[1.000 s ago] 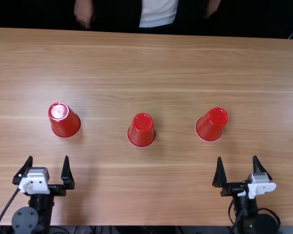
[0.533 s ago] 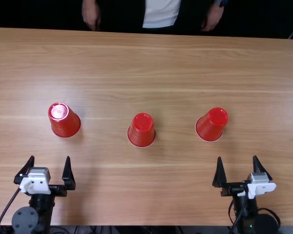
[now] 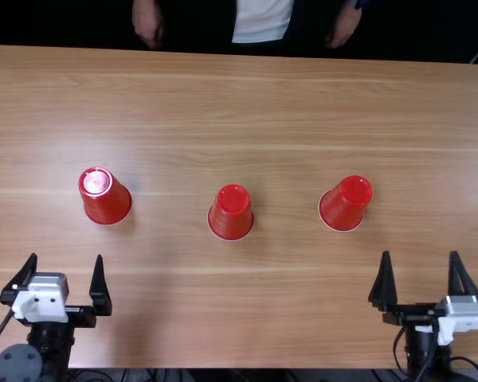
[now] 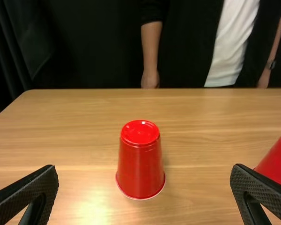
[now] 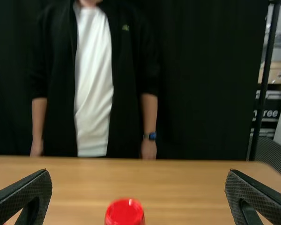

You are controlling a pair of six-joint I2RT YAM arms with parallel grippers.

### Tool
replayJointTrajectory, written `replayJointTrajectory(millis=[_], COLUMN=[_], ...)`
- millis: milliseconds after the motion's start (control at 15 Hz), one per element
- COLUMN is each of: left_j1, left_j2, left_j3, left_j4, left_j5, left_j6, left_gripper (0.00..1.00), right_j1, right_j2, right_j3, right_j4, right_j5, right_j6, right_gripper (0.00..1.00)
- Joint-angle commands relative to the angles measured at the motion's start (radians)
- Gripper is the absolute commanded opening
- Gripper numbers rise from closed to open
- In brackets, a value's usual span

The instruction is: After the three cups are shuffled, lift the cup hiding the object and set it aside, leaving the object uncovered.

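Across the middle of the counter [image 3: 239, 103] three red plastic cups stand upside down in a loose row, well apart from one another: the left cup [image 3: 103, 196], the middle cup [image 3: 231, 212] and the right cup [image 3: 345, 204]. The middle cup sits slightly nearer the counter's near edge than its neighbours. Each is plain glossy red and tapered, with its wide mouth down and its flat round base up, ringed by a shallow raised lip. A thin pale rim shows where each mouth meets the wood. The left cup's base catches a bright glare. Which cup covers the object cannot be told.

Both arms are rising at the near edge. The left tool [image 3: 64, 263] is released, its black fingers [image 4: 28, 194] spread wide with nothing between them, and it stands short of the left cup, apart from it. The right tool [image 3: 420, 259] is likewise released and holds nothing, standing a little to the right of the right cup's line. The finger pads carry a fine cross-hatched texture.

The counter is light brown wood with long straight grain running from side to side. Beyond its far edge hangs a black curtain [image 5: 201, 70]. At the room's right side a dark pole [image 5: 262, 70] stands upright, with a dark case [image 5: 271, 110] behind it bearing pale lettering.
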Motion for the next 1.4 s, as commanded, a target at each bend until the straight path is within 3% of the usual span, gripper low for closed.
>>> replayJointTrajectory(millis=[0, 133, 267, 400, 600, 867, 1067, 1333], left_j1=[0.012, 0.018, 0.032, 0.032, 0.034, 0.035, 0.035, 0.041], left_j2=[0.054, 0.172, 0.295, 0.373, 0.502, 0.672, 0.776, 0.875], left_j3=[0.098, 0.237, 0.391, 0.466, 0.650, 0.894, 1.007, 1.067], left_j4=[-0.025, -0.100, -0.280, -0.374, -0.562, -0.774, -0.921, -1.020], left_j5=[-0.027, -0.036, -0.069, -0.078, -0.076, -0.076, -0.076, -0.076], left_j6=[0.039, 0.037, 0.037, 0.035, 0.035, 0.031, 0.026, 0.026], left_gripper=[1.00, 1.00, 1.00, 1.00, 1.00, 1.00, 1.00, 1.00], right_j1=[-0.014, -0.014, -0.012, -0.014, -0.012, -0.011, -0.009, -0.006], right_j2=[0.077, 0.157, 0.217, 0.250, 0.398, 0.583, 0.701, 0.846], right_j3=[0.096, 0.207, 0.326, 0.415, 0.610, 0.840, 0.937, 1.017], right_j4=[-0.003, -0.078, -0.226, -0.310, -0.518, -0.769, -0.989, -1.150], right_j5=[0.015, 0.015, 0.015, 0.015, 0.015, 0.015, 0.013, 0.013], right_j6=[-0.009, -0.016, -0.018, -0.020, -0.026, -0.072, -0.072, -0.066], right_gripper=[1.00, 1.00, 1.00, 1.00, 1.00, 1.00, 1.00, 1.00])
